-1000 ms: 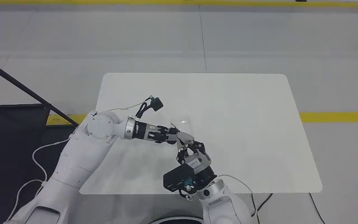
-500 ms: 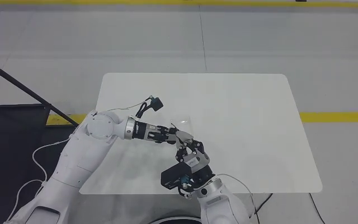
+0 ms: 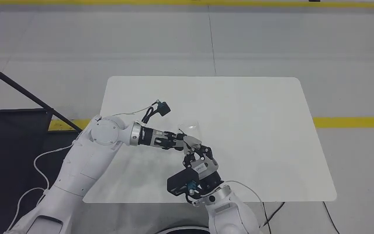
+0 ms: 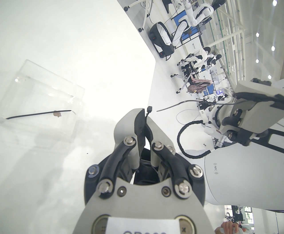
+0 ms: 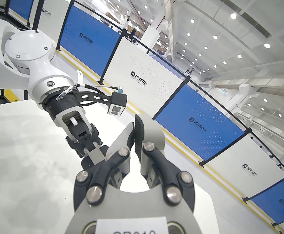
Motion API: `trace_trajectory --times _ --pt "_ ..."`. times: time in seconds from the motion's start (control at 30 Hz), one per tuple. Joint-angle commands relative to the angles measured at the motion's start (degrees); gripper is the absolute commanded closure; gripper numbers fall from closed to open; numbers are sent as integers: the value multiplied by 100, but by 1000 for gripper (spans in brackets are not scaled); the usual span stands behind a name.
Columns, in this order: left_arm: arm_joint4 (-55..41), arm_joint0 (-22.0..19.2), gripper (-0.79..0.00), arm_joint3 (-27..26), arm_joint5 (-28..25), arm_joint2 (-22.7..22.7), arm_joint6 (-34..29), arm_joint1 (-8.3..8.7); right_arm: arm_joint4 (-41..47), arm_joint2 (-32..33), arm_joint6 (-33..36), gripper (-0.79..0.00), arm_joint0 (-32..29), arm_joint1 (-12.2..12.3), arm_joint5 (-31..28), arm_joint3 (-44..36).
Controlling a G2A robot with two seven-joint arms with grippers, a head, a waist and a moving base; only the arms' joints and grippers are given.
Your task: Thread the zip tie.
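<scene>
I work in a big robotics hall. Blue panels [image 5: 199, 128] and white perforated panels [image 5: 142, 73] fence my bay. The high ceiling [image 5: 199, 24] carries rows of lights [image 5: 233, 15]. A yellow line [image 3: 345, 121] marks the grey floor [image 3: 263, 41]. Other white robots [image 4: 178, 31] stand among wheeled chairs [image 4: 185, 76] beyond my table [image 3: 263, 117].

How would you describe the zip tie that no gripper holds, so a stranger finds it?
On the white table stands a clear plastic box. A thin black zip tie lies flat in it, touched by nothing, unlike the held tie in the left gripper.
</scene>
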Motion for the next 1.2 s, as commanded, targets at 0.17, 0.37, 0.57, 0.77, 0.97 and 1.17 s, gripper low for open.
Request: trace_trajectory --times 0.17,0.37,0.57,0.77,0.97,1.17 --pt "0 0 0 0 0 0 0 0 21 -24 35 0 57 -5 10 48" --pt "0 0 0 0 0 0 0 0 51 -29 90 0 110 -12 34 92" --pt "0 0 0 0 0 0 0 0 55 -15 75 0 100 -8 80 81" --pt "0 0 0 0 0 0 0 0 55 -11 66 0 92 -3 83 78" --pt "0 0 0 0 0 0 0 0 58 -9 50 0 91 -1 111 79" --pt "0 0 0 0 0 0 0 0 47 -16 49 0 92 0 155 86"
